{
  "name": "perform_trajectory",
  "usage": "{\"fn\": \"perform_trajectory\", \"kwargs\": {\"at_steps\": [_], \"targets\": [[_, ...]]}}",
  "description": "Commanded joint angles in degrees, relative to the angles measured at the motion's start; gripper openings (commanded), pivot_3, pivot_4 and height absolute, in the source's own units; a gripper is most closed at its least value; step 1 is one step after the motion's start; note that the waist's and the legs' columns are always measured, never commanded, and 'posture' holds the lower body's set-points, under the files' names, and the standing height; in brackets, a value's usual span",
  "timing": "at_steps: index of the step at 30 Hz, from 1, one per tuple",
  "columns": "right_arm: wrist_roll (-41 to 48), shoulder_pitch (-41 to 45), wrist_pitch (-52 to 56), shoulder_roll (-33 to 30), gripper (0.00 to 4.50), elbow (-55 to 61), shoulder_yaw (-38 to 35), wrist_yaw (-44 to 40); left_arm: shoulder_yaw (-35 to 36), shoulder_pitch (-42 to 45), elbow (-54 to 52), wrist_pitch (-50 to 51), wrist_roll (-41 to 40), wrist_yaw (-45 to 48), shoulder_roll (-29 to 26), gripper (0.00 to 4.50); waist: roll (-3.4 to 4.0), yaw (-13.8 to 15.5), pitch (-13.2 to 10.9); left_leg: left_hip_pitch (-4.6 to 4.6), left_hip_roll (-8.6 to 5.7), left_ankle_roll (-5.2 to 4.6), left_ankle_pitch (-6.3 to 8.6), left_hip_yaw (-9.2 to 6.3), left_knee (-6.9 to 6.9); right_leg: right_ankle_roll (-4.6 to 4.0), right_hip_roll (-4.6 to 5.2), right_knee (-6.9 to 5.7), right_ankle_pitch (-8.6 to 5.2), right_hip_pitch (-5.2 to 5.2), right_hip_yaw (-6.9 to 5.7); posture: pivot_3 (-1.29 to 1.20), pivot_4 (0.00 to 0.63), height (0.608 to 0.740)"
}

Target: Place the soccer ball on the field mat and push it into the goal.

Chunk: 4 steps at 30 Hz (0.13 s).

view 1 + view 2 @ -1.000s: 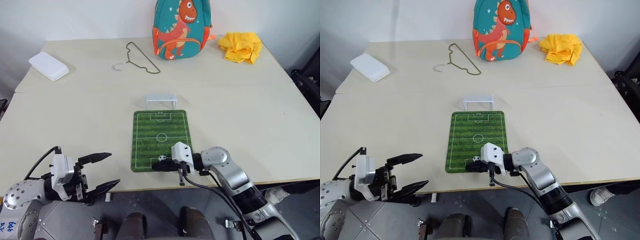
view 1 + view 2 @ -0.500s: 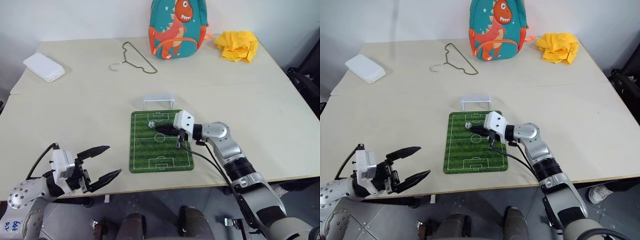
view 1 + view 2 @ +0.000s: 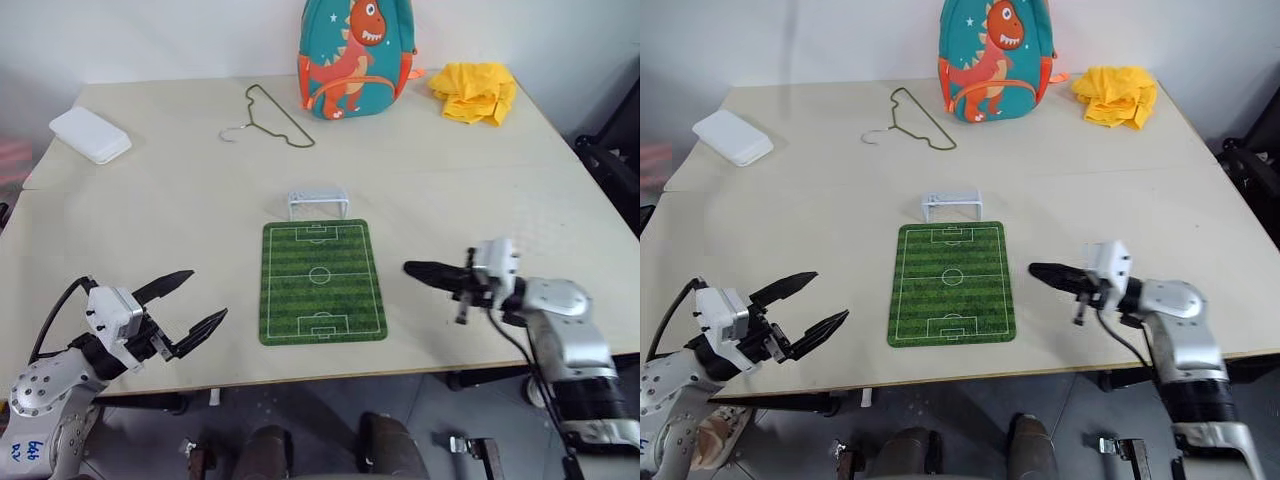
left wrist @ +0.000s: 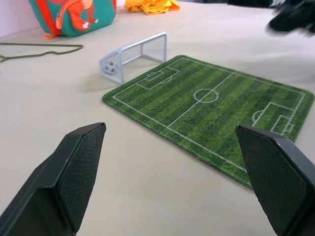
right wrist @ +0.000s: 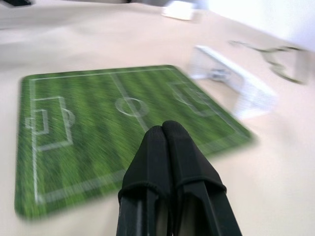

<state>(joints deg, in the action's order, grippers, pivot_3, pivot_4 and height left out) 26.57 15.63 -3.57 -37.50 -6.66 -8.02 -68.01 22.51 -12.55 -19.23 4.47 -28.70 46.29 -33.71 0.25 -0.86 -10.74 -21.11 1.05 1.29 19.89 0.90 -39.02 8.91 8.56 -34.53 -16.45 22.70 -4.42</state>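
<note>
the soccer ball (image 5: 215, 74) sits inside the goal (image 3: 320, 202), which stands on the table (image 3: 150, 215) just past the far end of the field mat (image 3: 321, 281). the right gripper (image 3: 425, 271) is pinched closed, empty, over the table right of the mat. the left gripper (image 3: 178, 306) hangs spread wide and empty near the table's front edge, left of the mat.

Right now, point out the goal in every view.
Left eye view: goal at centre, just past the field mat's far end.
Right eye view: same spot, slightly left of centre.
Left wrist view: at the mat's end, before the backpack.
Right wrist view: at the mat's end, near the hanger.
Shared landmark: the field mat.
</note>
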Motion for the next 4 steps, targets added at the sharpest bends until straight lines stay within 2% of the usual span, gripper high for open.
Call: {"fn": "perform_trajectory", "kwargs": {"at_steps": [1,4], "targets": [[2.94,-3.99,1.24,-3.85,0.02,1.59,-7.64,0.62,1.97,-1.28,-0.43,-1.53,1.04,-0.81,-0.26,4.5,0.0,0.28,0.0,-0.01,0.0,-0.01,0.0,0.01,0.0,0.0,0.0,0.01,0.0,0.0,0.01,0.0,0.15,0.74],[2.75,-7.37,0.2,-6.01,0.02,0.3,-10.55,-0.36,2.94,-1.37,-0.27,-2.13,0.57,-0.96,-0.14,4.5,0.0,0.73,0.0,-0.01,0.0,-0.03,0.01,0.05,0.0,0.0,0.0,0.06,0.0,0.0,0.02,0.0,0.15,0.74]]}}
